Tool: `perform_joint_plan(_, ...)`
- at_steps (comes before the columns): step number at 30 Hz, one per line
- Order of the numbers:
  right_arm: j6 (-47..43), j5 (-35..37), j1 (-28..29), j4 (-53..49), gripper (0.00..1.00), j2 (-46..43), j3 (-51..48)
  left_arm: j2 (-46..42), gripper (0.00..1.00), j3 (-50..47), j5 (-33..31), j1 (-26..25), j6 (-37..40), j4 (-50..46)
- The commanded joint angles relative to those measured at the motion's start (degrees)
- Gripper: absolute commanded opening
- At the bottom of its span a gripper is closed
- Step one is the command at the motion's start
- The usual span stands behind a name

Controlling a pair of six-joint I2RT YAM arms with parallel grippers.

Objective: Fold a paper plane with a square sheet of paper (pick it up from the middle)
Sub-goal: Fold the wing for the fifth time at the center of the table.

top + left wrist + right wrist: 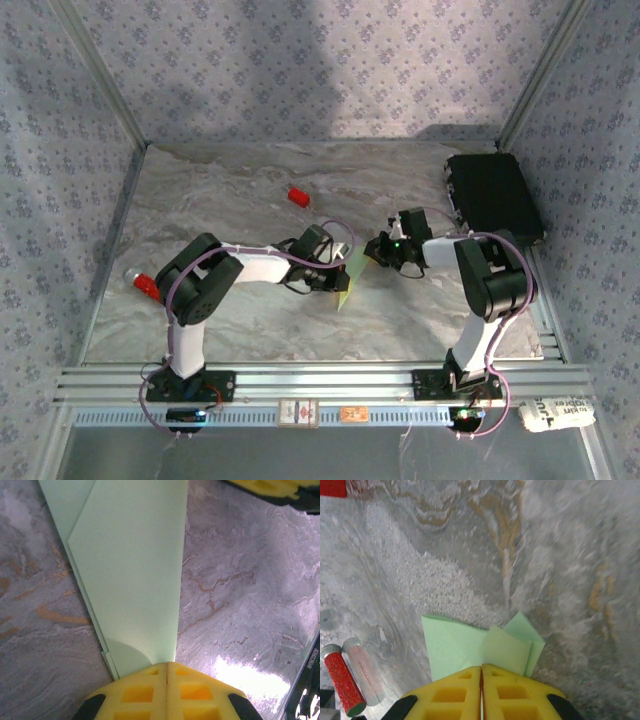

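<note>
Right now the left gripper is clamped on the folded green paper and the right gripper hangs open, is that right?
Not quite. The right gripper is only slightly open, at the folded green paper; the right wrist view shows its jaws nearly closed at a folded corner. The left gripper is clamped on it, as you said.

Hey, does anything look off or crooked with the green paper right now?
Slightly. On the paper, pinched in the shut left gripper, a lower layer pokes out past the top layer's left edge, so the folds are not flush. No tear is visible.
</note>
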Motion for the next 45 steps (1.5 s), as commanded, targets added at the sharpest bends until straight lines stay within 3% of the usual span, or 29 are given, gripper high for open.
perform_joint_plan(1,0.4,5.2,-2.1,-2.0,0.11,1.6,1.7,2.6,0.0,-3.4,-1.8,-0.2,0.0,-8.9)
perform_joint_plan(13,0.5,7.5,-5.0,-4.7,0.11,1.7,4.5,2.8,0.0,-3.3,-1.3,-0.2,0.0,-8.8)
perform_joint_plan(21,-2.2,5.9,-5.3,-7.8,0.13,-7.1,5.5,2.9,0.0,-3.2,-1.1,-0.1,0.1,-8.7)
perform_joint_plan(27,-1.3,0.8,0.1,-4.7,0.11,-11.0,1.3,2.7,0.0,-2.8,-1.0,-0.1,-0.1,-8.6)
perform_joint_plan(37,4.3,2.8,9.6,0.3,0.07,-9.7,-5.8,2.4,0.0,-1.4,-0.8,-0.2,0.0,-9.0)
perform_joint_plan(45,3.7,8.2,10.6,-2.4,0.04,-5.1,-8.6,0.9,0.0,0.4,1.2,-0.2,0.2,-10.8)
